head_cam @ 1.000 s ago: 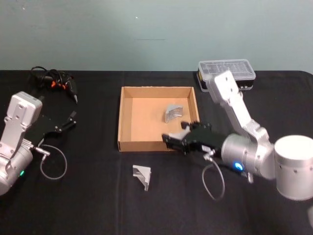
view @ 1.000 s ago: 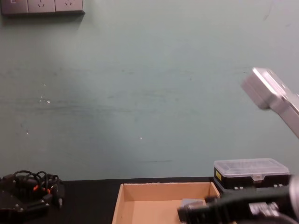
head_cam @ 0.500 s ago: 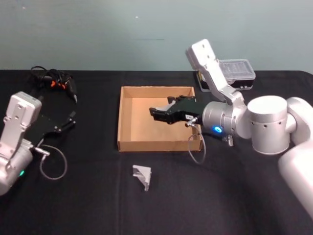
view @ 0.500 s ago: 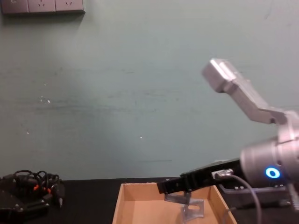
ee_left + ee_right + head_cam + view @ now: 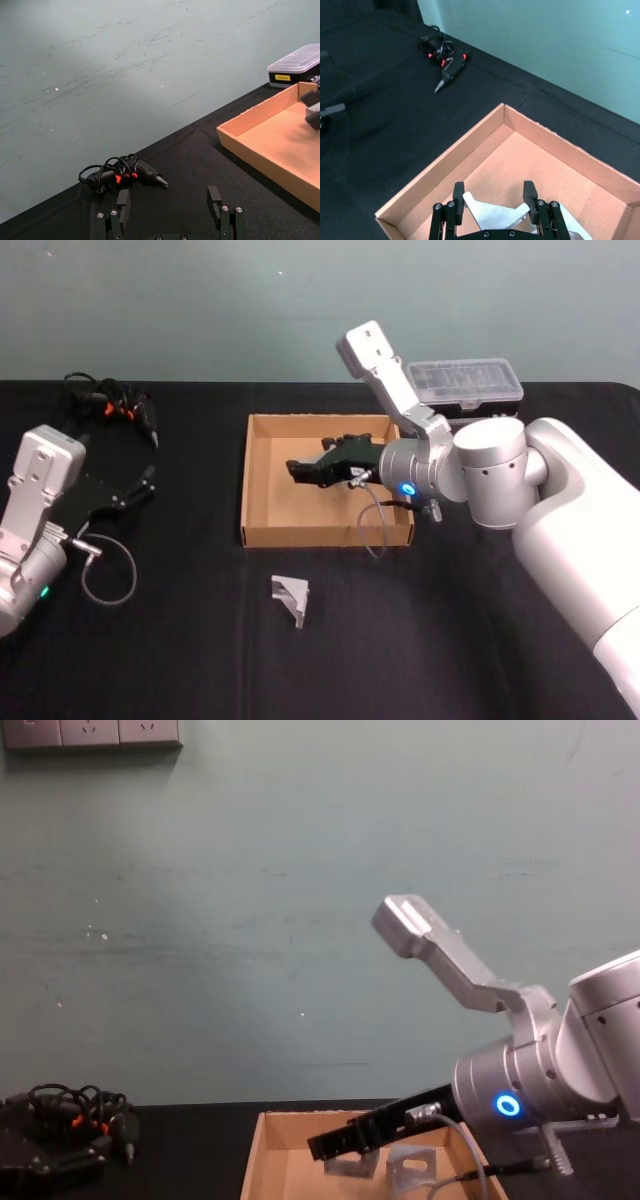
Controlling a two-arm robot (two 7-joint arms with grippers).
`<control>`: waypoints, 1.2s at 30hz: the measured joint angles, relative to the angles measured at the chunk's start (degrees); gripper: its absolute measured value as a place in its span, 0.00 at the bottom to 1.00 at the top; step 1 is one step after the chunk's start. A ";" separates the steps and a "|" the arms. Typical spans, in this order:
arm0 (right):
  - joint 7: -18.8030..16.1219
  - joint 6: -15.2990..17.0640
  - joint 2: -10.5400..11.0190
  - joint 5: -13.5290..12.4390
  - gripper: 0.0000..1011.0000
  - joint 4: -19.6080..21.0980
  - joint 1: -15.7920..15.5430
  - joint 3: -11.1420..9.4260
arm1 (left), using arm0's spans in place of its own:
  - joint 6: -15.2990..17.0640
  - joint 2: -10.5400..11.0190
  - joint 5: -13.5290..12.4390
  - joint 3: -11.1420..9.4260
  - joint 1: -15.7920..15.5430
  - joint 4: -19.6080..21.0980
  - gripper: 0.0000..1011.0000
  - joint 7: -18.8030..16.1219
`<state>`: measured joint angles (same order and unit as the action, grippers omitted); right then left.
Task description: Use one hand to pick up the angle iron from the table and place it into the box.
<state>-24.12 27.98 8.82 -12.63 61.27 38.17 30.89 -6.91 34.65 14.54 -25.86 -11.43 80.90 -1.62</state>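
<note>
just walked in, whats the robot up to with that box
The right tool holds a metal bracket low over the cardboard box and has not yet let go. A second bracket already lies in the box, and a third bracket waits on the table in front of it. The left tool sits open and idle at the table's left.

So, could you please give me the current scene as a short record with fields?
right gripper: over the box, shut on an angle iron
box contents: a second iron inside
third iron: on the table, in front of the box
left gripper: open, empty, parked at the table's left
case: behind the box's far right corner
</note>
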 joint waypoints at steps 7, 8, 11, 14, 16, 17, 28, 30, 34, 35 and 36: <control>-0.36 -1.04 -1.55 0.98 0.72 -4.25 1.73 0.53 | 0.00 0.00 0.00 0.00 0.00 0.00 1.00 0.00; -0.38 -1.19 -1.67 1.04 0.72 -4.61 1.83 0.52 | 0.00 0.00 0.00 0.00 0.00 0.00 1.00 0.00; -0.49 -1.65 -1.93 1.25 0.72 -5.34 2.09 0.48 | 0.00 0.00 0.00 0.00 0.00 0.00 1.00 0.00; -0.49 -1.64 -1.87 1.24 0.72 -5.22 2.09 0.46 | 0.00 0.00 0.00 0.00 0.00 0.00 1.00 0.00; -0.49 -1.60 -1.84 1.22 0.72 -5.12 2.08 0.46 | 0.00 0.00 0.00 0.00 0.00 0.00 1.00 0.00; -0.48 -1.58 -1.83 1.22 0.72 -5.09 2.07 0.45 | 0.00 0.00 0.00 0.00 0.00 0.00 1.00 0.00; -0.43 -1.39 -1.73 1.15 0.97 -4.77 1.96 0.43 | 0.00 0.00 0.00 0.00 0.00 0.00 1.00 0.00; -0.43 -1.36 -1.72 1.14 0.99 -4.74 1.95 0.43 | 0.00 0.00 0.00 0.00 0.00 0.00 1.00 0.00; -0.43 -1.33 -1.70 1.11 0.99 -4.69 1.93 0.43 | 0.00 0.00 0.00 0.00 0.00 0.00 1.00 0.00; -0.43 -1.32 -1.70 1.11 0.99 -4.67 1.92 0.43 | 0.00 0.00 0.00 0.00 0.00 0.00 1.00 0.00; -0.42 -1.32 -1.69 1.10 0.99 -4.67 1.92 0.43 | 0.00 0.00 0.00 0.00 0.00 0.00 1.00 0.00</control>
<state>-24.54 26.66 7.12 -11.53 56.60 40.08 31.31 -6.91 34.65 14.55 -25.86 -11.43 80.90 -1.62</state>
